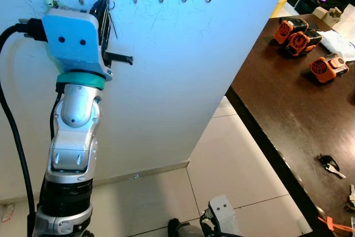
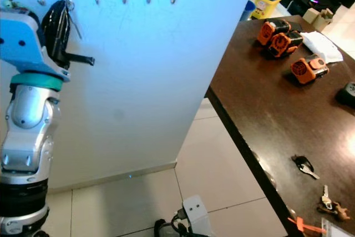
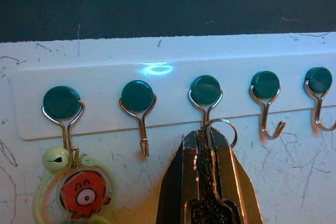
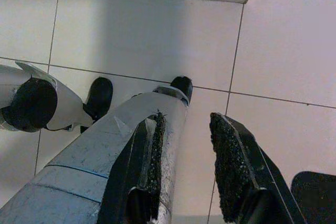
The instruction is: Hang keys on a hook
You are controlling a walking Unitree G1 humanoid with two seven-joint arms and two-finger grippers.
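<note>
Left gripper raised at the hook rail on the white wall, fingers clamped on a key ring; ring sits at the third hook, can't tell if it's seated. First hook already carries an orange charm keychain. Right gripper hangs idle over the floor tiles, fingers apart, holding nothing. More keys lie on the dark surface

Head views sharp, evenly lit, with a bluish cast on the white wall. Left wrist view dim; small glare spot above the hook rail. Floor tiles softly shadowed.
</note>
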